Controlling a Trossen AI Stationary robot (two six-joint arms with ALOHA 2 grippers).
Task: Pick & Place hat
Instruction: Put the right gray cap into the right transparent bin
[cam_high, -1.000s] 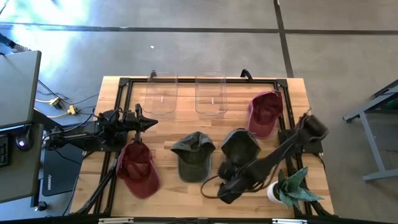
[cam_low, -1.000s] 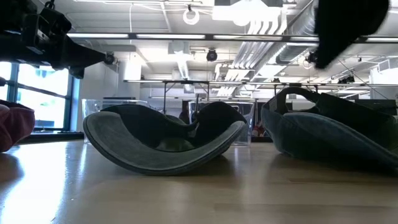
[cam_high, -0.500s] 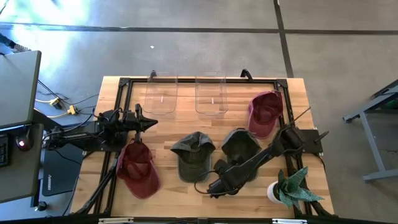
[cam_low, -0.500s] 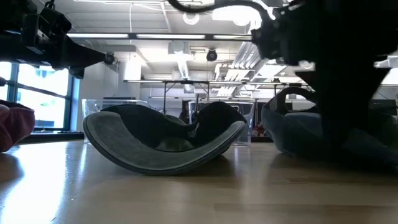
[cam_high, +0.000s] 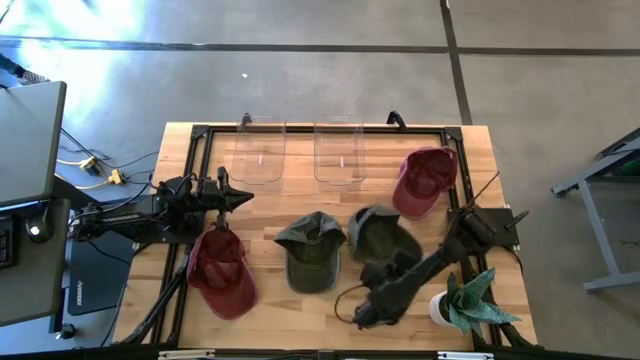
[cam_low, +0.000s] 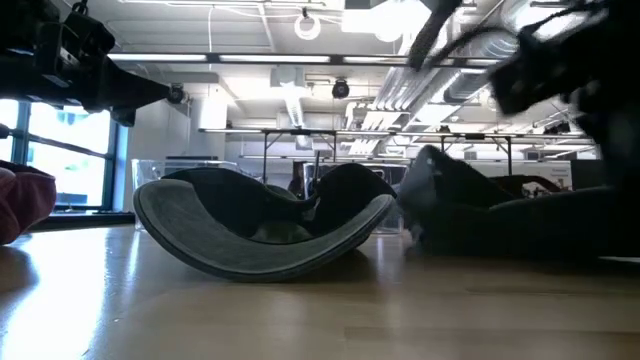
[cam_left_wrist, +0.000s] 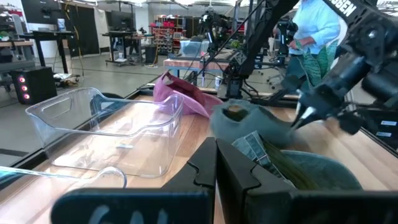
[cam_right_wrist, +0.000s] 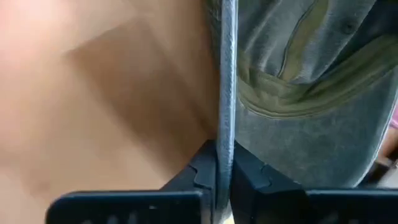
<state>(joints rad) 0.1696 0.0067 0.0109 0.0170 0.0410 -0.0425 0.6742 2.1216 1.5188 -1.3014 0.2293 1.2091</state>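
Four caps lie on the wooden table (cam_high: 300, 205), seen from above: a maroon cap (cam_high: 222, 270) at about eight o'clock, an olive cap (cam_high: 311, 250) near the centre, a dark grey-green hat (cam_high: 380, 233) just to its three o'clock side, and a second maroon cap (cam_high: 428, 180) toward two o'clock. Two clear plastic bins (cam_high: 260, 152) stand side by side along the twelve o'clock edge. The right gripper (cam_high: 385, 272) reaches in from the four o'clock corner and is clenched on the rim of the dark grey-green hat; its wrist view shows the thin edge of the brim (cam_right_wrist: 227, 81) pinched between the two dark fingers (cam_right_wrist: 202, 171), with the hat's lining spread beyond. In the low view the hat (cam_low: 500, 210) is to the right of the olive cap (cam_low: 260, 225). The left gripper (cam_high: 240, 197) waits at nine o'clock, above the first maroon cap, its fingers pressed together on nothing. A potted plant (cam_high: 468, 300) stands at the five o'clock corner
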